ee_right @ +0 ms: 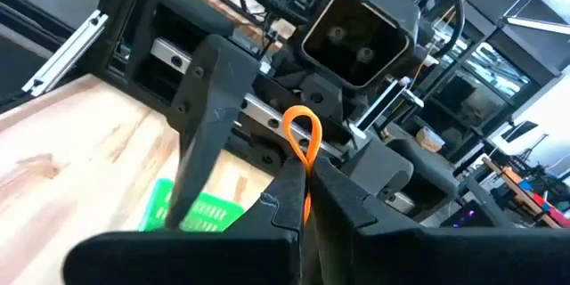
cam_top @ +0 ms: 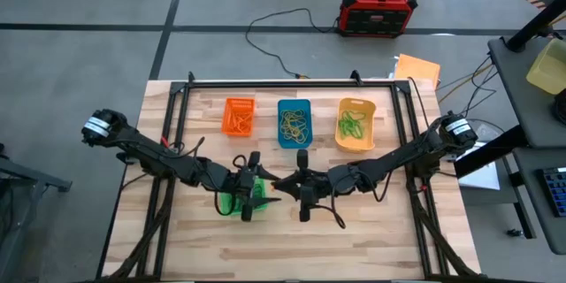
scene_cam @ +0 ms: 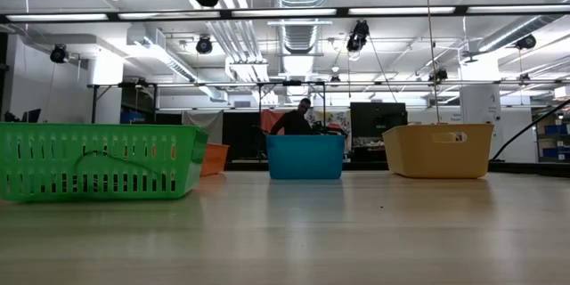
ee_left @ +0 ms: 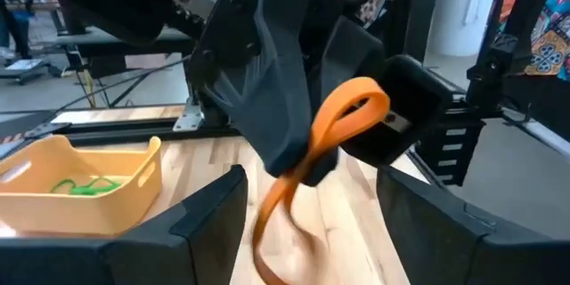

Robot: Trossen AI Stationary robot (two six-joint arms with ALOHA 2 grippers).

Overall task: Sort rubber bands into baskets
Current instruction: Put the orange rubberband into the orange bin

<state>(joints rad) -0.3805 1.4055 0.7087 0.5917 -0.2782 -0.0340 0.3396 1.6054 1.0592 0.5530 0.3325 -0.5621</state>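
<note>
Above the middle of the pale wooden table (cam_top: 371, 230), the two arms meet nose to nose, and an orange rubber band (ee_left: 331, 134), a thin flat elastic loop, is pinched between the pressed-together fingers of the right tool (ee_right: 303, 198). The left tool (ee_left: 312, 232) faces it with its fingers spread wide on either side of the dangling loop, gripping nothing. This looks like a hand-over between arms, or a release after one; which direction cannot be told. To do the step well, the right tool's pinch should stay firm until the other fingers fully own the band, since a thin springy loop will flick away if let go early. Then carry it high over the bright green slotted plastic basket (cam_top: 240, 200), which sits just under the left arm, to the orange rectangular plastic basket (cam_top: 239, 116) at the far left of the row, where similar orange loops already lie. The blue plastic basket (cam_top: 294, 122) holds yellowish bands and the yellow-orange plastic basket (cam_top: 356, 125) holds green ones, so aim squarely over the orange one before letting go.
</note>
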